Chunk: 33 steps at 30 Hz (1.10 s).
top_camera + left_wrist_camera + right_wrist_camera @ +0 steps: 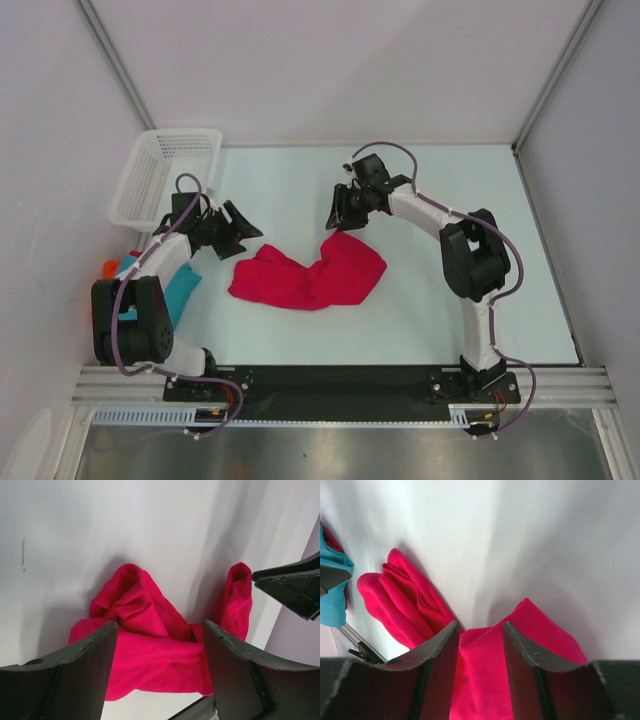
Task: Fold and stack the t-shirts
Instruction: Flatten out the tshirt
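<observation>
Crimson shirt (305,272): lies crumpled and unfolded near the middle of the tabletop (450,200), between the two tools. It forms a curved band, and its right end is bunched wider than its left end.
Teal shirt (182,290): lies at the left edge of the tabletop, partly covered by the left arm (150,262). It is apart from the crimson shirt.
Orange shirt (112,267): only a small patch shows, just left of the teal shirt and behind the left arm (its shape cannot be told).
Left tool (238,232): the jaws are set wide apart with nothing between them. It sits just left of the crimson shirt's left end and faces it. In the left wrist view the cloth lies on the tabletop beyond both fingers (80,670).
Right tool (345,220): the jaws are parted and no cloth is clamped. It points down at the far edge of the crimson shirt's right end. In the right wrist view the cloth shows in the gap between the fingers (435,670). Whether the tips touch the cloth cannot be told.
Basket (140,190): white mesh, upright, at the far left corner of the tabletop, just behind the left tool and well apart from the crimson shirt.
</observation>
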Each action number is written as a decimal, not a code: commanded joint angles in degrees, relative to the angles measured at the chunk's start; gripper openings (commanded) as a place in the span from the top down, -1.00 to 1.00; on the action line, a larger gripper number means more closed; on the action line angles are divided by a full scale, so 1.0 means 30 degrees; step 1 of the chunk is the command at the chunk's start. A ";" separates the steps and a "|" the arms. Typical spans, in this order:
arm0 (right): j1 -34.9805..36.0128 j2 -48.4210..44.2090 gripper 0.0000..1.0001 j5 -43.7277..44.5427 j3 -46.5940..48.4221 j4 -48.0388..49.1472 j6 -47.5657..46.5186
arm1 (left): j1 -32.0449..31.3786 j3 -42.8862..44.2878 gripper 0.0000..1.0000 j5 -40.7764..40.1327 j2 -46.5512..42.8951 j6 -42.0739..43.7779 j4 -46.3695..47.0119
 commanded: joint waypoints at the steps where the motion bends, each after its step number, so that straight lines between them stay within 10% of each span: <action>1: 0.0085 0.0643 0.09 -0.0562 0.0965 -0.0549 -0.0257 | 0.0142 0.0348 -0.47 0.0970 0.1150 -0.0355 0.1610; 14: 0.0056 0.0468 0.12 -0.0445 0.0468 -0.0988 -0.0579 | -0.2171 0.0906 -0.44 0.1732 0.3790 -0.1528 0.3721; 19: -0.0003 0.0409 0.77 -0.0709 0.0263 -0.1076 -0.0579 | -0.2553 0.0876 -0.36 0.1996 0.4113 -0.1705 0.3956; 22: -0.0032 0.0293 1.00 -0.0884 0.0145 -0.1047 -0.0579 | -0.2553 0.0817 -0.07 0.2347 0.3996 -0.1646 0.4044; 26: -0.0061 0.0000 1.00 -0.1353 -0.0205 -0.0725 -0.0549 | -0.2553 0.0788 1.00 0.2641 0.3937 -0.1646 0.4074; 33: -0.0119 -0.1843 1.00 -0.0390 -0.1143 0.0066 -0.1046 | -0.2553 0.0700 1.00 0.2437 0.3294 -0.1704 0.4103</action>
